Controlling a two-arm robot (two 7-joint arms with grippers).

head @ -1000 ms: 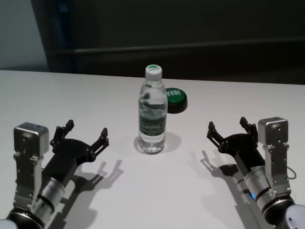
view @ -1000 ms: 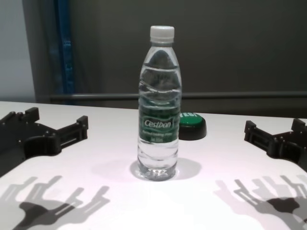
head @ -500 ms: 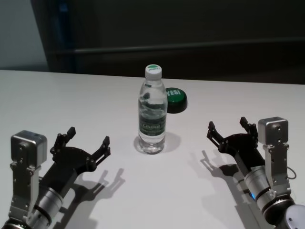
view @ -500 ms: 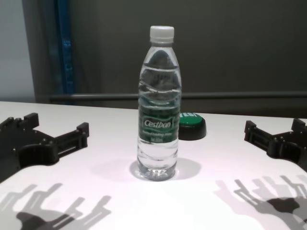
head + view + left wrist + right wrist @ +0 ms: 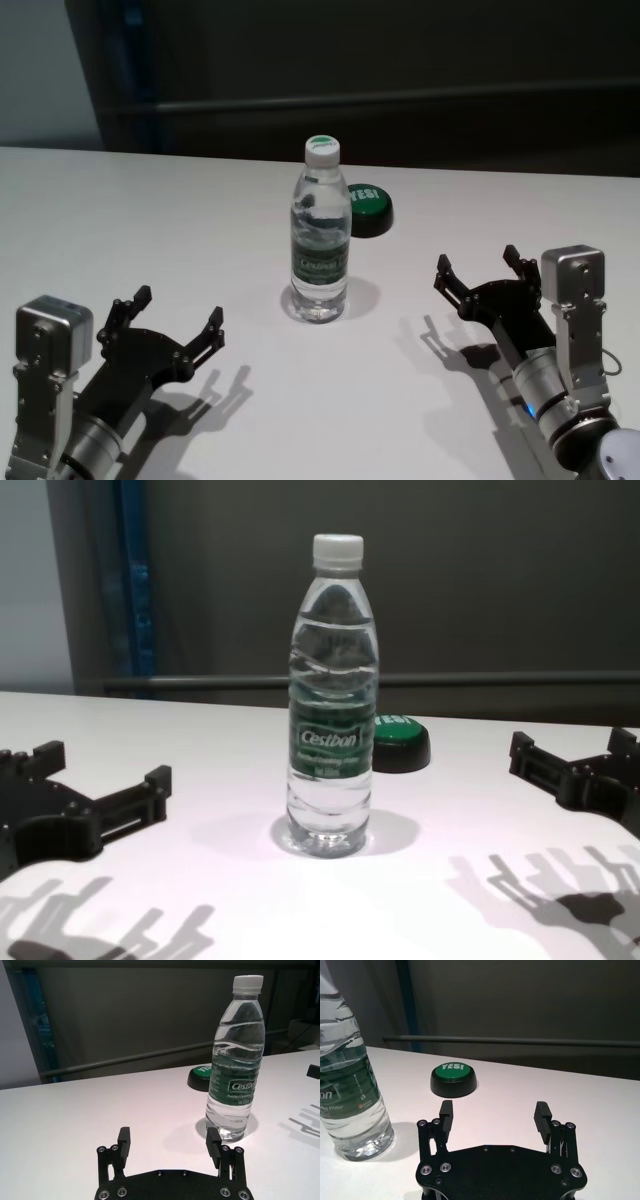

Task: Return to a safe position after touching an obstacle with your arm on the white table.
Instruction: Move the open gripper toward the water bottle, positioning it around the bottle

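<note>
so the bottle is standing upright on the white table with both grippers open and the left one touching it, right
Not quite: the left gripper is clear of the bottle, with bare white table between them in the head view. The bottle does stand upright, and the right gripper is open too.

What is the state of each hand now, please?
Left hand: open, holding nothing.
Right hand: open, holding nothing.
</note>
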